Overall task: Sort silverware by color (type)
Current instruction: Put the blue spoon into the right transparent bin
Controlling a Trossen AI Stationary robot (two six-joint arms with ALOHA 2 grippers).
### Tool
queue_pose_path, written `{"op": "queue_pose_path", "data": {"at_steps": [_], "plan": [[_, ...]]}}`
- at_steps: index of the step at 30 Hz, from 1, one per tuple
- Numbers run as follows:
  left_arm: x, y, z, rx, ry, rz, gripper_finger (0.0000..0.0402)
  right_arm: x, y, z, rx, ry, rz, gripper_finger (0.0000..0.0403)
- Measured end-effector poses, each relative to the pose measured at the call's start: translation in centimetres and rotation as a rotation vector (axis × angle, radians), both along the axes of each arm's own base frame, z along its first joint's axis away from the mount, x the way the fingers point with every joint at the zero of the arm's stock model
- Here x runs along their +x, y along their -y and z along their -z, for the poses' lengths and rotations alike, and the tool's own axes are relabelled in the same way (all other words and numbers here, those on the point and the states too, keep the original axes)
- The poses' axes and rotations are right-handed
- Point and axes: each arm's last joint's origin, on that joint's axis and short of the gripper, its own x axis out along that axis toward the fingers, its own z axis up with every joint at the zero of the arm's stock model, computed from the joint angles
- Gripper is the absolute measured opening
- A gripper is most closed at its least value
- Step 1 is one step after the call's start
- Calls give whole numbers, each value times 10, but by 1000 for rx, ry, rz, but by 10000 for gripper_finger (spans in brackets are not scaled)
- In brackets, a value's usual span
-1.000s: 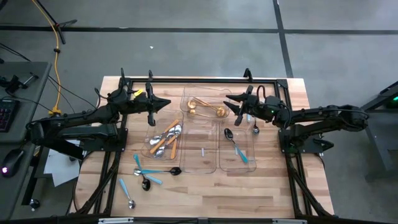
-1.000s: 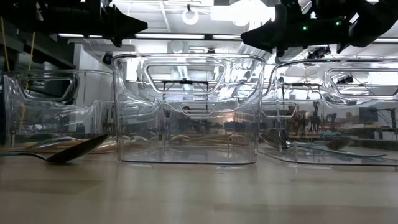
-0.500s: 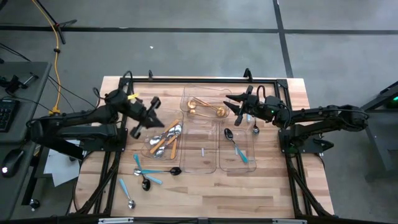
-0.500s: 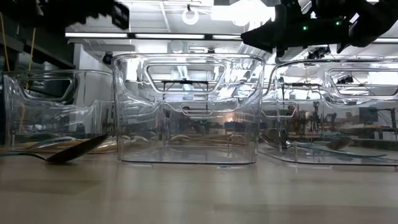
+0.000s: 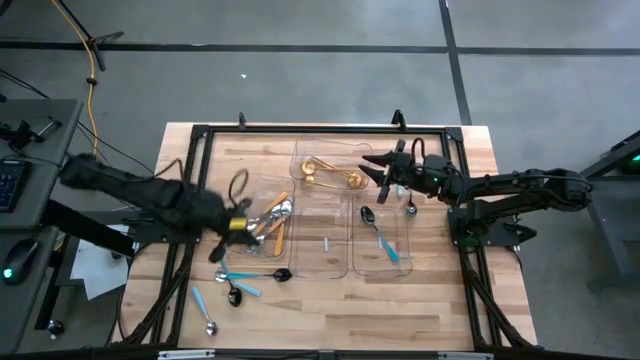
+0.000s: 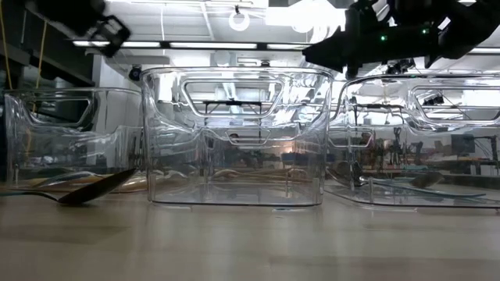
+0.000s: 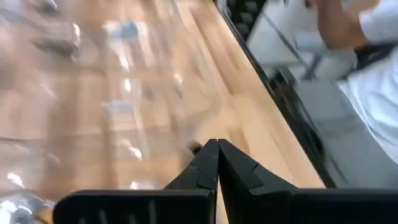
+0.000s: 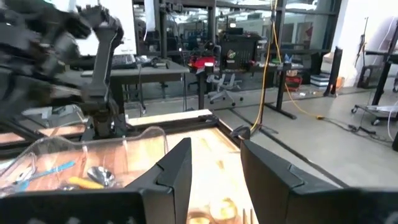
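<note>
Wooden slats form the table top (image 5: pixel 440 300), which stands on a grey floor and carries several clear trays.

Seen from above, the orange-handled pieces (image 5: pixel 265 225) lie in the left tray (image 5: pixel 243 243), their handles pointing in different directions. The gold pieces (image 5: pixel 330 176) lie in the far tray (image 5: pixel 297 160), with their long axis roughly from 9 to 3 o'clock. In the right tray (image 5: pixel 403 268) a dark spoon with a blue handle (image 5: pixel 378 235) has its bowl at 11 o'clock and its handle running toward 5 o'clock. On the bare wood at 7 o'clock from the left tray lie the loose pieces with blue and teal handles (image 5: pixel 232 282); one dark spoon (image 5: pixel 272 274) lies nearly from 9 to 3 o'clock, with its bowl at the 3 o'clock end.

The left gripper (image 5: pixel 222 243) is blurred; it is at the 8 o'clock corner of the left tray, above the loose pieces, with its jaws closed and empty in the wrist view. The right gripper (image 5: pixel 373 168) hangs over the far tray near the gold pieces, with its jaws apart and nothing between them.
</note>
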Motion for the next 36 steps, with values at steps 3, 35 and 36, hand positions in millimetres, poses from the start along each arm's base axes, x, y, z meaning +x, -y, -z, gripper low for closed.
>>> {"op": "queue_pose_path", "data": {"at_steps": [3, 35, 36], "plan": [[-6, 26, -3, -25, -9, 62, 1, 0, 0, 2, 27, -14, -1, 121], [-19, 127, 53, 323, -354, 358, 0, 0, 0, 6, 61, -44, 0, 121], [-19, 128, 56, 333, -376, 364, 0, 0, 0, 6, 62, -46, 0, 121]]}}
